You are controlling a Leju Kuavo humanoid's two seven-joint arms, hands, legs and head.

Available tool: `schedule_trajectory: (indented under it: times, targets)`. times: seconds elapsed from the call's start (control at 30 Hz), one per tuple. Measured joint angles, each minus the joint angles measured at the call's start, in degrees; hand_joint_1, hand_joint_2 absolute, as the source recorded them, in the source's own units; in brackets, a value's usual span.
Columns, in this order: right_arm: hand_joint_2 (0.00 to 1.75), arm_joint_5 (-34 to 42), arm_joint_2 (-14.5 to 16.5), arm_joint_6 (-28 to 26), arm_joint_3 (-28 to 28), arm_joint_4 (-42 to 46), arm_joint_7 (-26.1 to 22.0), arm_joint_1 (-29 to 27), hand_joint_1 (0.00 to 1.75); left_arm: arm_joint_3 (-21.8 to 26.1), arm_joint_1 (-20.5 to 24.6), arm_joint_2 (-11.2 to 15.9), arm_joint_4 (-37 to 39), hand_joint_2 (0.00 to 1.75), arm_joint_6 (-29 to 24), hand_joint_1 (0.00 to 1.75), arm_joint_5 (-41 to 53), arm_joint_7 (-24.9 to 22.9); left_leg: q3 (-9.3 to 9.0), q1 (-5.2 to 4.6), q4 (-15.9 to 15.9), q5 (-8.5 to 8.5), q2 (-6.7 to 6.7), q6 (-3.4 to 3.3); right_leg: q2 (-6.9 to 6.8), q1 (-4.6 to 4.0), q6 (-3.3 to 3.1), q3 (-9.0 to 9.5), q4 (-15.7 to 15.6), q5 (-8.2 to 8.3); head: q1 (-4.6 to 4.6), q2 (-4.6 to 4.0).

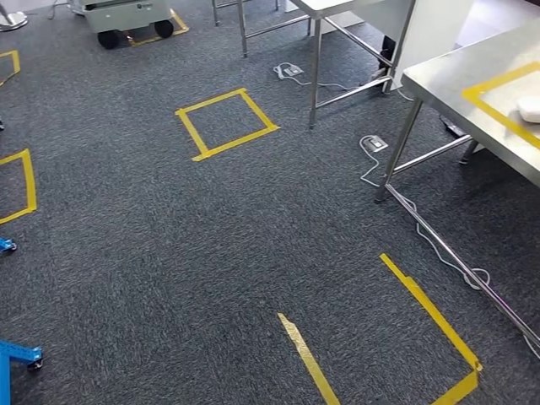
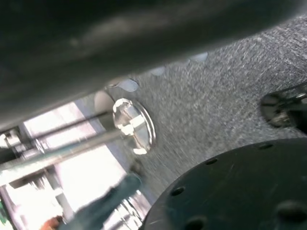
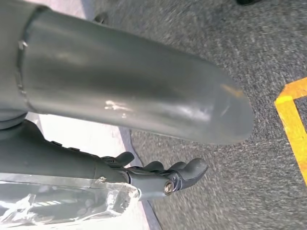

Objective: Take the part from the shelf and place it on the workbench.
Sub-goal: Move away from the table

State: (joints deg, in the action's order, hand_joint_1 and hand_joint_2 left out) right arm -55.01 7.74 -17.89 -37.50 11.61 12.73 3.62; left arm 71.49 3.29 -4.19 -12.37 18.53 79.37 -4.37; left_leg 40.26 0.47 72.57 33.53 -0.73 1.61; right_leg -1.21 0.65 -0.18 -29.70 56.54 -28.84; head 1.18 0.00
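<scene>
In the right wrist view my right hand (image 3: 159,175) hangs over the grey carpet. Its thick grey thumb crosses the picture and its dark fingers (image 3: 188,170) reach out nearly straight. A crinkled clear plastic wrap (image 3: 68,201) lies along those fingers, on the hand itself. The steel workbench (image 1: 445,80) with a yellow tape outline stands at the right of the head view. The left wrist view is blurred; my left hand (image 2: 108,43) is a dark smear, and I cannot tell how its fingers lie.
A white object (image 1: 528,108) lies on the workbench inside the tape. White cables (image 1: 372,160) trail around its legs. Yellow tape squares (image 1: 226,122) mark the carpet. A second steel table (image 1: 315,51), a wheeled cart (image 1: 127,17) and a blue frame (image 1: 16,354) stand around.
</scene>
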Motion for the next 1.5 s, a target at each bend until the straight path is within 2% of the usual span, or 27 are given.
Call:
schedule_trajectory:
  times: [0.03, 0.07, 0.1, 0.17, 0.23, 0.3, 0.37, 0.43, 0.47, 0.5, 0.53, 0.57, 0.67, 0.73, 0.8, 0.87, 0.9, 0.97, 1.03, 1.07, 1.1, 1.17, 1.2, 1.3, 1.37, 1.4, 1.5]
  targets:
    - [0.00, -0.3, 0.0, -0.1, 0.1, 0.0, 0.3, 0.0, 0.00, 0.0, -0.1, 0.0, 0.0, 0.00, 0.0, 0.00, 0.0, 0.0, 0.24, 0.05, 0.8, -0.24, 0.21, 0.04, -0.77, -0.08, -0.02, -0.01, 0.0, -0.04, 0.02, 0.00]
    - [0.00, -0.5, 0.0, -0.3, 0.2, 0.0, 0.4, 0.0, 0.00, 0.1, -0.1, 0.0, 0.0, 0.00, 0.0, 0.00, 0.0, 0.0, -0.69, 0.07, -0.7, -1.51, 0.39, -0.01, -1.45, -0.13, -0.01, 0.03, 0.0, -0.08, 0.03, 0.00]
    - [0.00, -0.8, 0.0, -0.5, 0.3, 0.0, 0.6, 0.0, 0.00, 0.1, -0.2, 0.0, 0.0, 0.00, -0.1, 0.00, 0.0, 0.0, -2.74, 0.02, -4.2, -3.46, 0.89, -0.18, -2.02, -0.15, 0.06, 0.12, 0.0, -0.14, 0.04, 0.00]
    - [0.00, -1.1, 0.0, -0.9, 0.5, 0.0, 0.7, 0.1, 0.00, 0.1, -0.1, 0.0, 0.0, 0.00, -0.1, 0.00, 0.0, 0.0, -7.00, -0.37, -12.0, -6.05, 3.22, -0.82, -2.98, -0.34, 0.38, 0.34, 0.1, -0.35, 0.01, 0.00]
    - [0.00, -1.2, 0.0, -1.1, 0.6, 0.0, 0.8, 0.1, 0.00, 0.1, 0.0, 0.0, 0.0, 0.00, -0.2, 0.00, 0.0, 0.0, -8.53, -0.87, -15.1, -6.38, 4.48, -1.54, -3.88, -0.55, 0.90, 0.53, 0.1, -0.54, -0.09, 0.00]
    - [0.00, -1.4, 0.0, -1.3, 0.7, 0.0, 0.9, 0.2, 0.00, 0.1, 0.0, 0.0, 0.0, 0.00, -0.2, 0.00, 0.0, 0.0, -8.48, -0.94, -15.6, -6.61, 3.44, -2.25, -4.61, -0.52, 1.52, 0.66, 0.0, -0.73, -0.11, 0.00]
    - [0.00, -1.6, 0.0, -1.5, 0.7, 0.0, 0.9, 0.2, 0.00, 0.2, -0.1, 0.0, 0.0, 0.00, -0.2, 0.00, 0.0, 0.0, -8.62, -0.68, -16.1, -7.02, 2.49, -2.96, -2.93, -0.36, 2.09, 0.00, 1.7, -2.21, -0.28, 0.00]
    - [0.00, -1.6, 0.0, -1.7, 0.8, 0.0, 1.0, 0.1, 0.00, 0.2, -0.1, 0.0, 0.0, 0.00, -0.2, 0.00, 0.0, 0.0, -8.56, -0.56, -16.3, -7.28, 1.46, -3.40, -0.14, -0.22, 2.38, -2.95, 8.3, -5.86, -0.57, 0.00]
    - [0.00, -1.6, 0.0, -1.7, 0.8, 0.0, 1.0, 0.0, 0.00, 0.2, 0.0, 0.0, 0.0, 0.00, -0.2, 0.00, 0.0, 0.0, -8.45, -0.59, -16.3, -7.33, 0.84, -3.51, 0.57, -0.17, 2.44, -4.97, 12.5, -7.69, -0.63, 0.00]
    - [0.00, -1.6, 0.0, -1.7, 0.8, 0.0, 1.0, -0.1, 0.00, 0.2, 0.0, 0.0, 0.0, 0.00, -0.2, 0.00, 0.0, 0.0, -8.40, -0.62, -16.3, -7.36, 0.19, -3.54, 0.86, -0.13, 2.49, -6.64, 15.8, -8.72, -0.64, 0.00]
    - [0.00, -1.7, 0.0, -1.8, 0.8, 0.0, 1.1, -0.1, 0.00, 0.2, 0.0, 0.0, 0.0, 0.00, -0.2, 0.00, 0.0, 0.0, -8.40, -0.63, -16.2, -7.36, -0.46, -3.54, 0.97, -0.11, 2.51, -7.46, 17.2, -8.58, -0.64, 0.00]
    - [0.00, -1.8, 0.0, -2.0, 0.8, 0.0, 1.1, -0.2, 0.00, 0.2, -0.1, -0.1, 0.0, 0.00, -0.2, 0.00, 0.0, 0.0, -8.47, -0.62, -16.2, -7.36, -1.14, -3.51, 1.06, -0.08, 2.50, -7.14, 16.0, -7.15, -0.66, 0.00]
    - [0.00, -2.2, 0.0, -2.5, 0.8, 0.0, 1.2, -0.2, 0.00, 0.2, 0.0, -0.1, 0.0, 0.00, -0.3, 0.00, 0.0, 0.0, -8.67, -0.63, -16.0, -7.25, -3.05, -3.08, 3.20, 0.24, 2.25, -2.18, 4.5, -1.07, -0.66, 0.00]
    - [0.00, -2.4, 0.0, -2.8, 0.8, 0.0, 1.3, -0.1, 0.00, 0.2, 0.0, -0.1, 0.0, 0.00, -0.3, 0.00, 0.0, 0.0, -8.33, -0.70, -15.8, -7.31, -4.00, -2.37, 4.53, 0.33, 1.95, -0.22, 0.5, -0.24, -0.64, 0.00]
    - [0.00, -2.6, 0.0, -2.8, 0.8, 0.0, 1.3, -0.1, 0.00, 0.2, -0.1, -0.1, 0.0, 0.00, -0.3, 0.00, 0.0, 0.0, -7.92, -0.60, -15.7, -7.49, -4.72, -1.66, 3.94, 0.27, 1.49, 0.04, 0.3, -0.31, -0.62, 0.00]
    - [0.00, -2.6, 0.0, -2.9, 0.8, 0.0, 1.3, -0.1, 0.00, 0.2, -0.3, 0.0, 0.0, 0.00, -0.3, 0.00, 0.0, 0.0, -7.21, -0.57, -14.2, -6.38, -3.36, -1.09, 2.91, 0.35, 0.85, 0.12, 0.1, -0.10, -0.44, 0.00]
    - [0.00, -2.6, 0.0, -2.9, 0.8, 0.0, 1.3, -0.1, 0.00, 0.2, -0.3, 0.0, 0.0, 0.00, -0.3, 0.00, 0.0, 0.0, -6.19, -0.56, -11.9, -4.94, -2.15, -0.82, 2.29, 0.38, 0.52, 0.18, 0.0, -0.05, -0.30, 0.00]
    - [0.00, -2.6, 0.0, -3.0, 0.8, 0.0, 1.3, -0.2, 0.00, 0.2, -0.1, -0.1, 0.0, 0.00, -0.3, 0.00, 0.0, 0.0, -2.69, -0.40, -4.4, -1.13, -0.26, -0.39, 0.98, 0.14, 0.11, 0.19, 0.0, -0.16, -0.08, 0.00]
    - [0.00, -2.5, 0.0, -2.8, 0.8, 0.0, 1.0, -0.2, 0.00, 0.2, -0.1, -0.2, 0.0, 0.00, -0.3, 0.00, 0.0, 0.0, -0.17, -0.23, 0.9, 0.44, 0.06, -0.22, -0.09, -0.08, 0.00, 0.20, 0.0, -0.28, -0.09, 0.00]
    - [0.00, -2.5, 0.0, -2.7, 0.8, 0.0, 0.8, -0.2, 0.00, 0.2, -0.2, -0.2, 0.0, 0.00, -0.3, 0.00, 0.0, 0.0, -0.45, -0.21, 0.5, -0.44, 0.08, -0.27, -0.44, -0.14, -0.02, 0.25, 0.0, -0.32, -0.08, 0.00]
    - [0.00, -2.5, 0.0, -2.6, 0.8, 0.0, 0.6, -0.2, 0.00, 0.3, -0.3, -0.1, 0.0, 0.00, -0.3, 0.00, 0.0, 0.0, -1.86, -0.22, -2.1, -2.26, 0.13, -0.42, -0.70, -0.18, 0.02, 0.35, 0.0, -0.38, -0.08, 0.00]
    - [0.00, -2.5, 0.0, -2.5, 0.8, 0.0, 0.4, 0.0, 0.00, 0.3, -0.3, -0.1, 0.0, 0.00, -0.3, 0.00, 0.0, 0.0, -6.08, -0.41, -9.9, -5.86, 0.71, -0.94, -1.05, -0.33, 0.25, 0.57, 0.1, -0.56, -0.07, 0.00]
    - [0.00, -2.6, 0.0, -2.5, 0.8, 0.0, 0.4, 0.0, 0.00, 0.3, -0.2, 0.0, 0.0, 0.00, -0.3, 0.00, 0.0, 0.0, -7.62, -0.56, -12.9, -6.62, 1.03, -1.24, -1.18, -0.43, 0.45, 0.56, 0.2, -0.68, -0.09, 0.00]
    - [0.00, -3.0, 0.0, -2.5, 0.8, 0.0, 0.5, 0.1, 0.00, 0.3, -0.1, 0.0, 0.0, 0.00, -0.3, 0.00, 0.0, 0.0, -8.53, -0.92, -15.3, -6.40, 1.12, -2.05, -1.63, -0.51, 1.23, 0.44, 0.2, -0.79, -0.18, 0.00]
    - [0.00, -3.3, 0.0, -2.6, 0.8, 0.0, 0.5, 0.1, 0.00, 0.4, -0.3, 0.0, 0.0, 0.00, -0.3, 0.00, 0.0, 0.0, -8.72, -0.78, -15.8, -6.67, 0.87, -2.72, -1.02, -0.37, 1.77, -0.08, 1.2, -1.67, -0.23, 0.00]
    - [0.00, -3.4, 0.0, -2.7, 0.8, 0.0, 0.5, 0.1, 0.00, 0.4, -0.3, 0.0, 0.0, 0.00, -0.3, 0.00, 0.0, 0.0, -8.82, -0.65, -16.0, -6.82, 0.74, -3.04, -0.44, -0.31, 2.01, -1.06, 3.2, -2.92, -0.34, 0.00]
    - [0.00, -3.6, 0.0, -2.7, 0.8, 0.0, 0.5, 0.0, 0.00, 0.4, -0.2, 0.0, 0.0, 0.00, -0.3, 0.00, 0.0, 0.0, -8.80, -0.63, -16.1, -6.90, 0.16, -3.48, 0.80, -0.11, 2.48, -6.60, 14.2, -7.79, -0.51, 0.00]
